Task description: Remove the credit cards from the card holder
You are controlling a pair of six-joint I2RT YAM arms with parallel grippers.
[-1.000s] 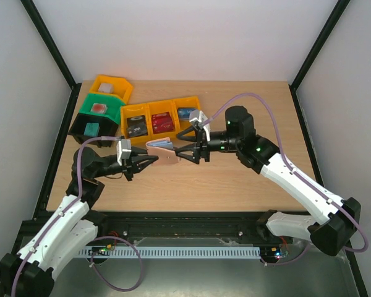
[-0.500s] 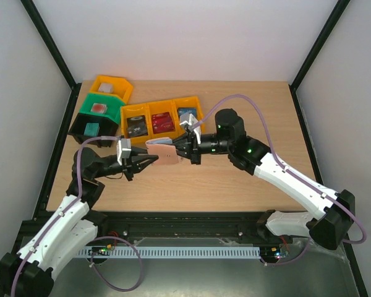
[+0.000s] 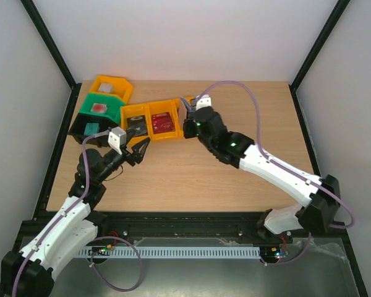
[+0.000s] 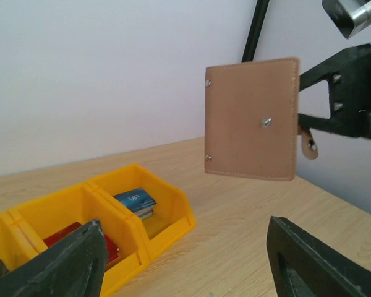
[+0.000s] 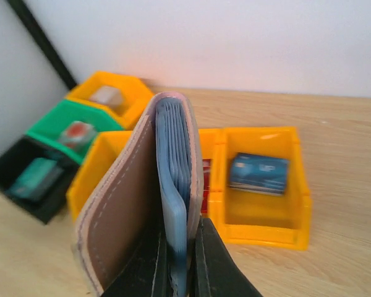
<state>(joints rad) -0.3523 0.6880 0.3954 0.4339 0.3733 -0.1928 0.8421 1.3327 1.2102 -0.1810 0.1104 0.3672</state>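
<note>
The tan-brown card holder (image 5: pixel 120 210) stands on edge, folded, its light blue lining (image 5: pixel 176 167) showing between the flaps. My right gripper (image 5: pixel 179 247) is shut on it at the bottom edge. From the left wrist the holder (image 4: pixel 252 117) hangs in the air, pinched by the right gripper (image 4: pixel 306 96). In the top view that gripper (image 3: pixel 188 111) is over the right end of the yellow bins, and the holder is mostly hidden there. My left gripper (image 3: pixel 139 148) is open, empty and well apart from the holder. A blue card (image 5: pixel 260 173) lies in the right yellow compartment.
A three-part yellow bin (image 3: pixel 149 112) holds red cards (image 3: pixel 162 121) and a dark card (image 3: pixel 135 127). To its left are a green bin (image 3: pixel 99 110), a black bin (image 3: pixel 89 129) and another yellow bin (image 3: pixel 111 86). Black frame posts stand at the table's corners.
The left gripper opened, let go of the card holder and drew back to the left. The right gripper shut on the holder and carried it back over the yellow bins.
</note>
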